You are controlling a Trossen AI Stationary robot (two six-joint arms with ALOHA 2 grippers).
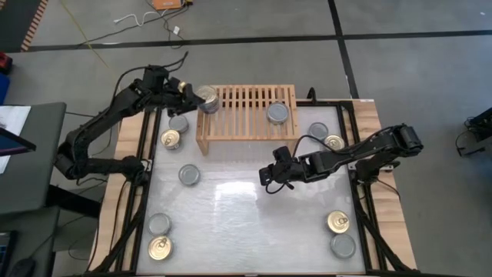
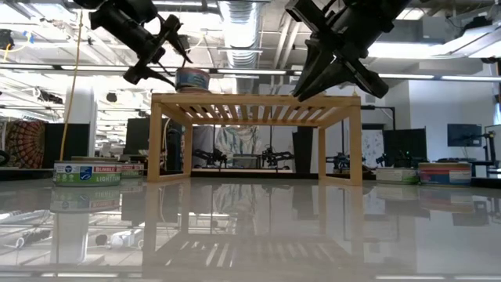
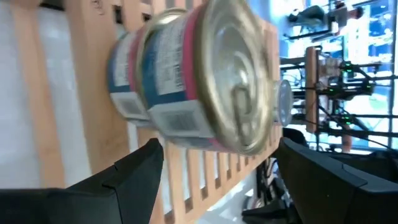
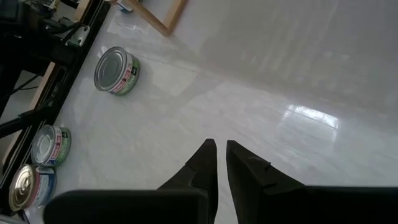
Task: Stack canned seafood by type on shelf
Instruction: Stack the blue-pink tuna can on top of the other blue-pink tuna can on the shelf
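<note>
two stacked tins (image 3: 186, 81) sit on the shelf (image 1: 246, 111) between the spread left claw (image 3: 217, 168), untouched.

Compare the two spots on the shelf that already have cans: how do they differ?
The stack at the shelf's left end is two cans high, and its top can shows a gold pull-ring lid; the can near the right end looks single, with a plain silver-grey lid. The left end effector sits open around the stack; nothing is near the single can. Both rest on the slatted shelf.
</note>
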